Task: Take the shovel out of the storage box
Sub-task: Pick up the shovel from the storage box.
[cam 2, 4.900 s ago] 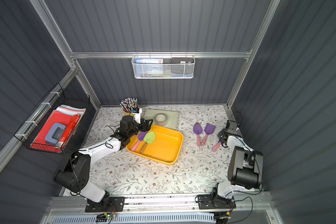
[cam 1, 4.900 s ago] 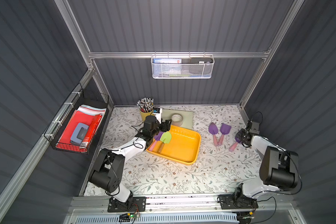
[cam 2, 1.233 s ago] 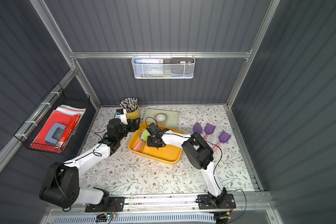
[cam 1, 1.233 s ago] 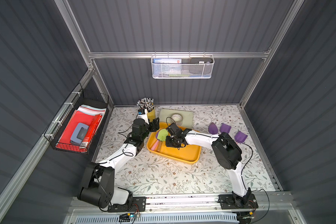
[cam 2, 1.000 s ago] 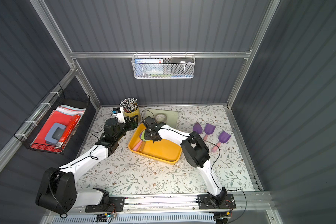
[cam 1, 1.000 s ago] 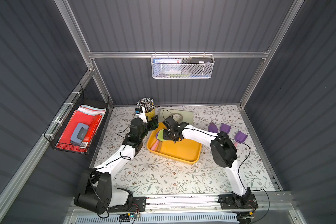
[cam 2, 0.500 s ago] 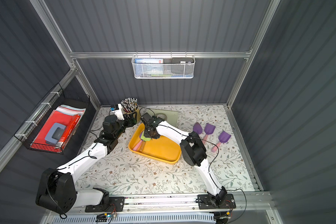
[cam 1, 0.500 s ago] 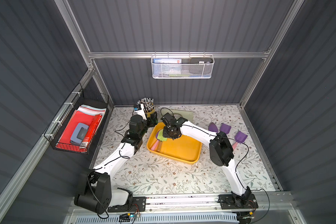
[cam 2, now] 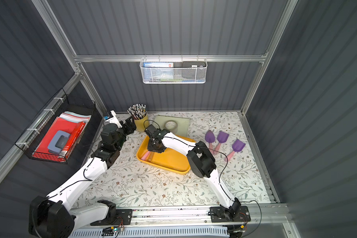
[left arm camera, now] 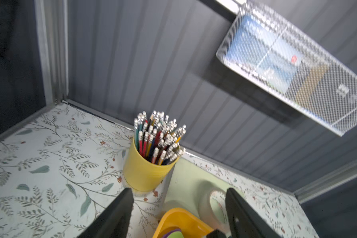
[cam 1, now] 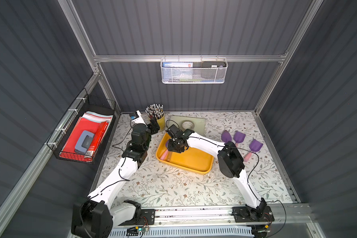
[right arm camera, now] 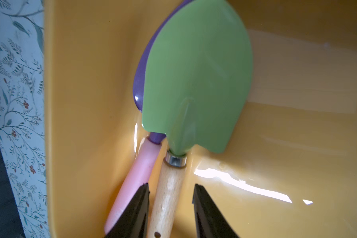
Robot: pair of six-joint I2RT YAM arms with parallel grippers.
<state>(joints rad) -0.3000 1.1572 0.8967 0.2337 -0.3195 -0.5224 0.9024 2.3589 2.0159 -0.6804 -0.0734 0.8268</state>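
The yellow storage box (cam 1: 191,161) (cam 2: 170,161) lies mid-table. At its left end a green shovel (right arm camera: 198,78) with a wooden handle (right arm camera: 167,195) rests partly on a purple shovel (right arm camera: 140,82) with a pink handle (right arm camera: 136,175). My right gripper (right arm camera: 170,189) (cam 1: 172,150) (cam 2: 154,150) is low in the box, open, its jaws either side of the wooden handle, with a gap on one side. In both top views it hides the green blade. My left gripper (left arm camera: 178,191) (cam 1: 155,126) (cam 2: 130,123) hangs open and empty by the pencil cup.
A yellow pencil cup (cam 1: 160,121) (left arm camera: 144,171) and a tape roll (cam 1: 187,124) on a pale green mat stand behind the box. Three purple shovels (cam 1: 239,137) lie on the table to the right. A white mesh basket (cam 1: 194,71) and a black wire basket (cam 1: 85,140) hang on the walls.
My right gripper has slid to the box's left end, over the shovel handles. The left gripper has drawn back from the box toward the pencil cup.
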